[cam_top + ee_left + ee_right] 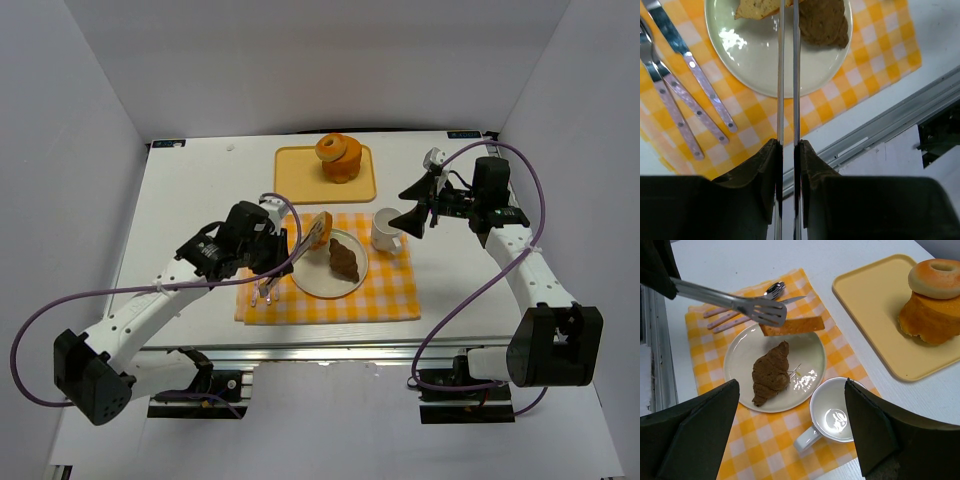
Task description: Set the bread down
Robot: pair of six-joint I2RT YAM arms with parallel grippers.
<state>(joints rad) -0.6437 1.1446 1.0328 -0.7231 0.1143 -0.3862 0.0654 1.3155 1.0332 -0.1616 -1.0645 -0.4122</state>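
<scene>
Closest to me, the left gripper (788, 150) has its jaws pressed together on the tongs (781, 75). Their tips pinch the bread (792, 326) at the 11 o'clock rim of the plate (312, 287), seen from above. I can't tell whether the bread touches the plate. On the plate lies the croissant (771, 372). At its 2 o'clock stands the cup (385, 230), and the right gripper (412, 206) hovers beside the cup, jaws spread.

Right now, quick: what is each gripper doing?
Left gripper: closed on the tongs, which pinch the bread slice.
Right gripper: open, holding nothing.
</scene>
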